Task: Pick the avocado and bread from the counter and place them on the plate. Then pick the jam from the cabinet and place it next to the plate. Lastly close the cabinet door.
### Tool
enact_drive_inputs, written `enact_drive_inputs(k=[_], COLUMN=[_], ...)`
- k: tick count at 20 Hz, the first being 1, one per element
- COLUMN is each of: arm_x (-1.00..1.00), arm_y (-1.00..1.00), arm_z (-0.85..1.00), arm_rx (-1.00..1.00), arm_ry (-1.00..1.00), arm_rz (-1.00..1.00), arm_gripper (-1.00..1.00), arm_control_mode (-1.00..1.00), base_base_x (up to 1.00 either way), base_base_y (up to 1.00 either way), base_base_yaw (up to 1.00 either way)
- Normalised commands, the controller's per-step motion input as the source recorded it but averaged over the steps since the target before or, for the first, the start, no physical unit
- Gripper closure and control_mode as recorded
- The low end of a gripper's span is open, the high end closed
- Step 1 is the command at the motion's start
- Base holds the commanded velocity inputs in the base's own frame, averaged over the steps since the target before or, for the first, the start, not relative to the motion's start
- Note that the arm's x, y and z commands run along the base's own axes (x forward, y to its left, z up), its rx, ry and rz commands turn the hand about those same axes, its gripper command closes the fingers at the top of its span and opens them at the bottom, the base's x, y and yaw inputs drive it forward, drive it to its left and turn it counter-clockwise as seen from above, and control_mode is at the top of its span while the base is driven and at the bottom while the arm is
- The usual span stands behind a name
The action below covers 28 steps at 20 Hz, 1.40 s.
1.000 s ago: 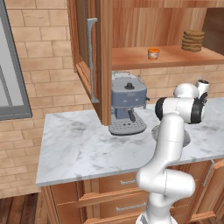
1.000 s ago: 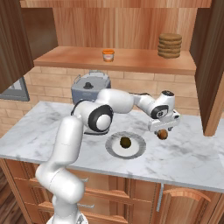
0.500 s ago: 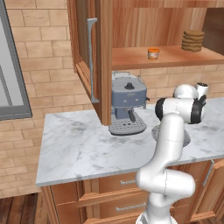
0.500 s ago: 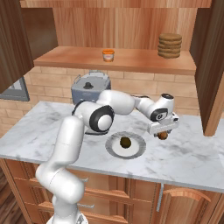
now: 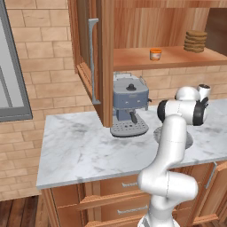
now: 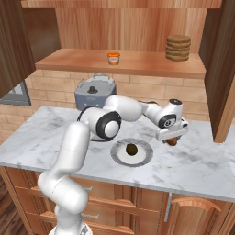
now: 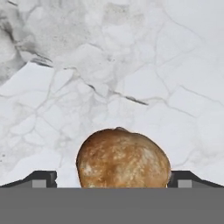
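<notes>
The claw (image 6: 171,139) sits low over the marble tabletop (image 6: 193,160), toward its right end and nearer the back wall than the front edge, and its open fingers stand around the bread (image 6: 172,141). In the hand view the round brown bread (image 7: 123,158) lies between the two dark finger tips (image 7: 40,178), close to the right one and with a gap to the left one, with the veined white marble (image 7: 131,65) spread out beneath it. The bread rests on the marble.

The plate (image 6: 120,154) lies on the tabletop just to the left of the claw, close to the front edge. The dark avocado (image 6: 131,149) sits on it, near the middle. Bread and plate are apart, the bread beside the plate's right rim.

On the cabinet shelf (image 6: 137,62) above the tabletop stands the small orange jam (image 6: 114,58), left of the shelf's middle, and a stack of brown discs (image 6: 178,47) stands toward the shelf's right end. The cabinet door (image 5: 86,48) is swung open, edge-on in the left base view, its long handle (image 5: 92,46) facing out.

A grey coffee machine (image 5: 130,108) stands at the back of the tabletop under the shelf, left of the plate. In the left base view the arm's white links (image 5: 173,142) cover most of the plate, whose rim (image 5: 157,133) shows beside them.
</notes>
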Motion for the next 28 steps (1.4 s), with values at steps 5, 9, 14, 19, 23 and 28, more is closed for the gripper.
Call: enact_drive_inputs(k=[5,9,14,19,23,28], arm_x=[0.19,0.04,0.02,-0.45,-0.64,-0.71], arm_y=[0.00,0.08,0.07,0.08,0.65,0.86], arm_z=[-0.33,-0.44,-0.20,0.26,0.42,0.08], arm_rx=[0.00,-0.02,0.00,0.00,0.00,0.00], arm_ry=[0.00,0.00,0.00,-0.04,-0.01,0.01], arm_rz=[0.04,0.01,0.01,0.00,0.00,0.00], arm_gripper=[-1.00,1.00,1.00,1.00,1.00,1.00], arm_control_mode=[-1.00,-1.00,-1.00,-1.00,-1.00,-1.00], base_base_x=[0.00,0.00,0.00,0.00,0.00,0.00], base_base_y=[0.00,0.00,0.00,0.00,0.00,0.00], base_base_yaw=[0.00,0.00,0.00,0.00,0.00,0.00])
